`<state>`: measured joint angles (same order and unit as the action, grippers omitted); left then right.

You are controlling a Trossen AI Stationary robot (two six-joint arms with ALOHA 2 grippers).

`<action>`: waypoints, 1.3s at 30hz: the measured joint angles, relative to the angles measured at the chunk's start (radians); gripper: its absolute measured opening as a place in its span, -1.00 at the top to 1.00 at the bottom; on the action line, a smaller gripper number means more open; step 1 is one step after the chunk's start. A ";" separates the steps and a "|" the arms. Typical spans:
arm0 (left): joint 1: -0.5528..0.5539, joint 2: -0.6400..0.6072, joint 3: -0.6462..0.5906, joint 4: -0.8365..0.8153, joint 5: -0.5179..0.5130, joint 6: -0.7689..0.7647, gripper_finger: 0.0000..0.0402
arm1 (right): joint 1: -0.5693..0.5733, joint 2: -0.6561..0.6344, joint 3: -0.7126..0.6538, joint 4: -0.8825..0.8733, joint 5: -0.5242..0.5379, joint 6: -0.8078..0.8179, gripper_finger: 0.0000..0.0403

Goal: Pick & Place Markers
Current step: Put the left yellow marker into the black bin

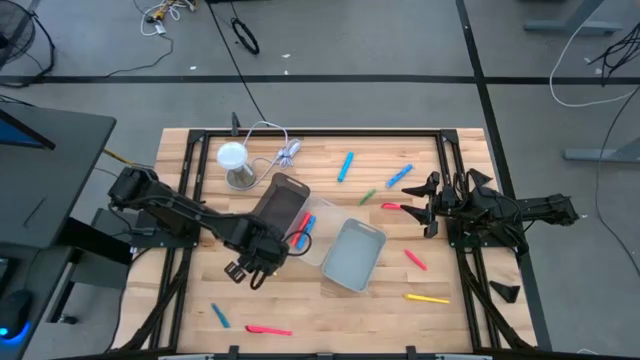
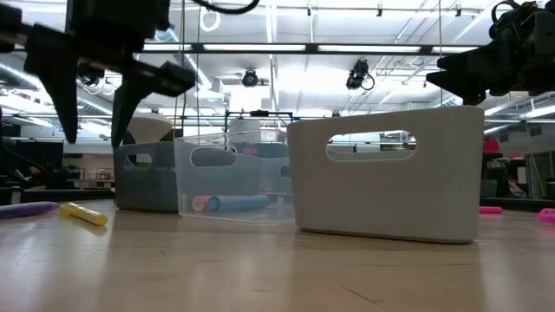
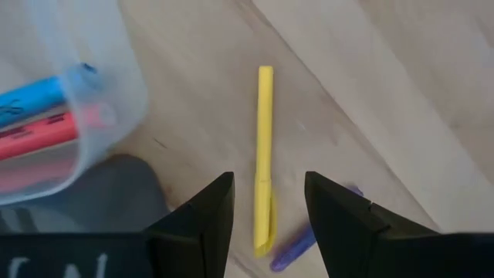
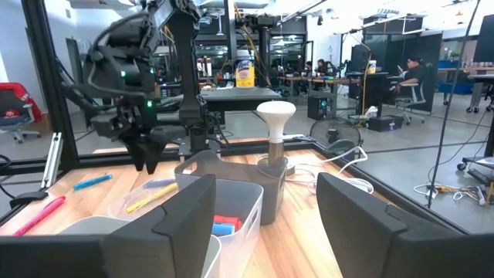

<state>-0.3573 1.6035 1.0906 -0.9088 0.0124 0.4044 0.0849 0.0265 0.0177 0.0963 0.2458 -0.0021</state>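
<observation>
The left gripper [image 1: 246, 271] hangs above the table [image 1: 330, 325] with its fingers [image 3: 202, 220] spread and empty, pointing down at a yellow marker [image 3: 264, 158] that lies flat on the wood between them in the left wrist view; a purple marker [image 3: 297, 247] lies just beside the yellow one's near end. Close to that gripper stands a dark grey bin [image 1: 283, 203], and beside it a clear bin [image 1: 322, 215] holding a blue marker [image 3: 35, 94] and a red marker [image 3: 42, 135]. Next comes a pale grey bin [image 1: 352, 257]. Other markers lie scattered on the table: a blue one [image 1: 345, 166] toward the far side, a yellow one [image 1: 427, 297] and a red one [image 1: 269, 329] nearer the front. The right gripper [image 1: 425, 205] waits at the table's right side, its fingers [image 4: 185, 208] apart and holding nothing.
</observation>
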 joint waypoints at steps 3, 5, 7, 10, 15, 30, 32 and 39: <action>-0.001 0.001 -0.044 0.050 0.001 -0.005 0.18 | 0.000 0.000 0.000 0.000 0.000 0.000 -0.14; -0.001 0.001 -0.062 0.081 0.001 -0.009 0.18 | 0.000 0.000 0.000 0.000 0.000 0.000 -0.14; 0.000 0.005 -0.079 0.108 0.000 -0.015 0.18 | 0.000 0.000 0.000 0.000 0.000 0.000 -0.14; 0.000 0.018 -0.100 0.142 0.002 -0.027 0.18 | 0.000 0.000 0.000 0.000 0.000 0.000 -0.14; 0.000 0.043 -0.137 0.179 0.013 -0.060 0.18 | 0.000 0.000 0.000 0.005 0.000 0.000 -0.14; 0.002 0.093 -0.176 0.263 -0.016 -0.075 0.18 | 0.000 0.027 0.000 0.003 0.001 0.000 -0.14; 0.002 0.093 -0.177 0.263 -0.020 -0.074 0.18 | 0.000 0.027 0.000 0.002 -0.001 0.000 -0.14; -0.010 0.095 -0.178 0.263 -0.093 -0.078 0.18 | 0.000 0.027 0.000 0.001 0.000 0.000 -0.14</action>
<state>-0.3670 1.6981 0.9122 -0.6455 -0.0802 0.3264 0.0849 0.0536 0.0174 0.0971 0.2455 -0.0021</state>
